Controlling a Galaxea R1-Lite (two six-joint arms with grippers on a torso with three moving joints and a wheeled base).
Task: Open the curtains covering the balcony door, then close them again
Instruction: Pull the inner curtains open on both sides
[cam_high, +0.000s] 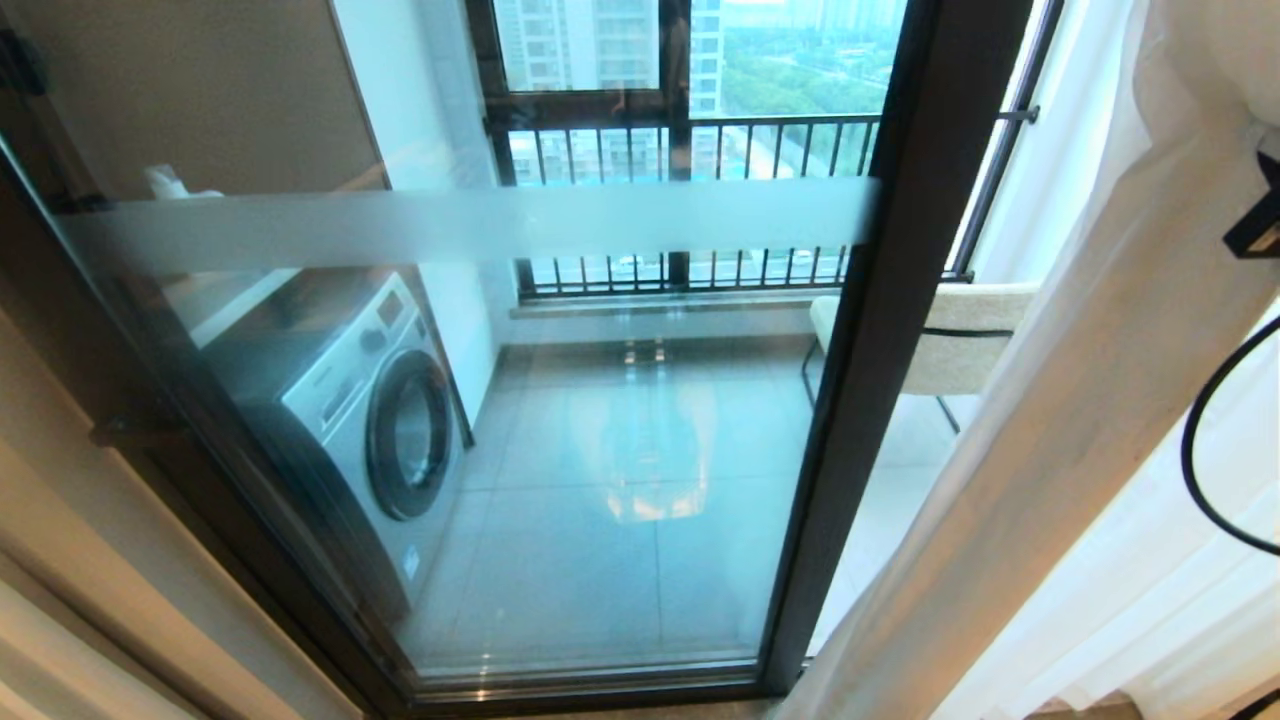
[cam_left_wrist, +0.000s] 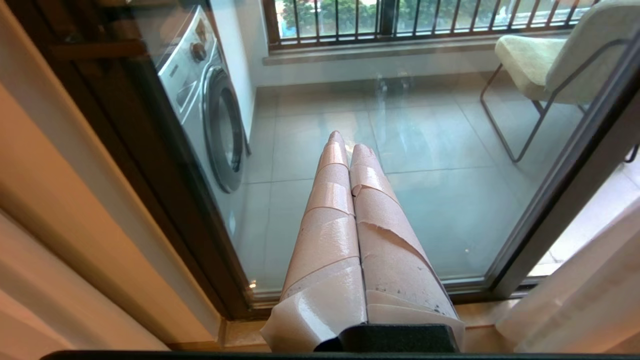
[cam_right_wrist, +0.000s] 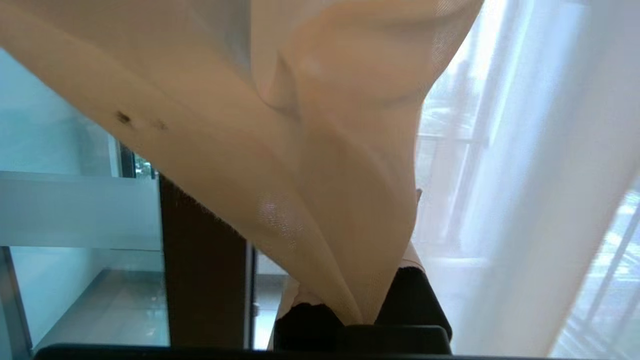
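Balcony door (cam_high: 600, 230): clear glossy glass with a frosted matt band, framed in dark smooth metal. Curtains (cam_high: 1080, 400): sheer woven cloth, fine mesh weave seen close up, small dark specks noted. Left gripper (cam_left_wrist: 347, 150): fingers wrapped in glossy tan tape, edges peeling. Washing machine (cam_high: 370, 420) at 9 o'clock: smooth grey casing. Chair (cam_left_wrist: 545, 60): nubby fabric, thin metal legs. Floor tiles (cam_high: 620, 480): glossy, reflective.

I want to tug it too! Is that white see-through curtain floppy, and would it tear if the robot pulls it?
Probably very floppy: the curtain bunches and drapes where the right gripper pinches it shut. Likely light, since the weave is thin enough to see the balcony railing through it. It might snag or stretch under a hard yank, so slow pulls seem safer.
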